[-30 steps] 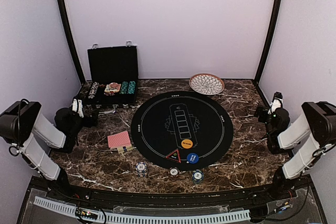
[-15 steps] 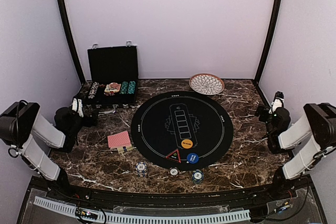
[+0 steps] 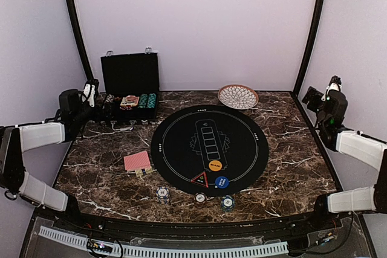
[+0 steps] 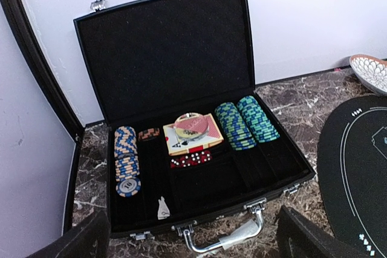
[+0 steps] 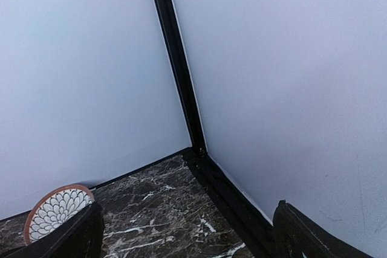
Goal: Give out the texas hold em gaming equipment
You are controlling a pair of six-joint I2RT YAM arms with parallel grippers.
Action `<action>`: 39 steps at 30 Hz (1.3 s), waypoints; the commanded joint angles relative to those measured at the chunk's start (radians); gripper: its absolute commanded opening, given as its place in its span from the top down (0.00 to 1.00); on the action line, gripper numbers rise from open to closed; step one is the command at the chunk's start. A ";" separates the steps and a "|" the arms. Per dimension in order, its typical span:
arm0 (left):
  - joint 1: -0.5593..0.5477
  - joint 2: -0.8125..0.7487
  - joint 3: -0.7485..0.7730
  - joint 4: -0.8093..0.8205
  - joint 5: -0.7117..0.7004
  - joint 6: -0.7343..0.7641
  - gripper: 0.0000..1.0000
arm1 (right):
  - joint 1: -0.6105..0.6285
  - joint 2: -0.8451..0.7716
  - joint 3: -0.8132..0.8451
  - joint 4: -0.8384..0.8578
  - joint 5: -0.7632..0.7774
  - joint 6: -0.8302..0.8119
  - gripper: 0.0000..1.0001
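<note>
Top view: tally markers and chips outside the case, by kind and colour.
Orange round marker: 1
Blue round marker: 1
Red triangle marker: 1
Striped chip piles, height unclear: 3
Total: 6

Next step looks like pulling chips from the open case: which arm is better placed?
Left. The left hand hangs open just in front of the black case, facing its chip rows. The right hand is off at the far-right corner, aimed at the wall.
</note>
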 commanded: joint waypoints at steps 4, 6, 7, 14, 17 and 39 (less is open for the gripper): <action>0.006 -0.084 0.143 -0.499 0.041 0.059 0.01 | -0.009 -0.016 0.221 -0.480 -0.113 0.275 0.02; 0.006 -0.096 0.173 -0.561 0.046 0.056 0.01 | -0.026 -0.003 0.258 -0.518 -0.232 0.308 0.02; 0.006 -0.106 0.190 -0.577 0.051 0.053 0.01 | -0.040 0.013 0.268 -0.514 -0.323 0.301 0.01; 0.006 -0.121 0.277 -0.750 0.069 0.065 0.01 | 0.300 0.139 0.370 -0.688 -0.286 0.232 0.03; 0.006 -0.112 0.299 -0.821 0.070 0.096 0.01 | 0.455 0.187 0.400 -0.745 -0.249 0.227 0.08; 0.006 -0.163 0.336 -0.929 0.087 0.156 0.01 | 1.103 0.682 0.741 -1.114 -0.244 0.265 0.32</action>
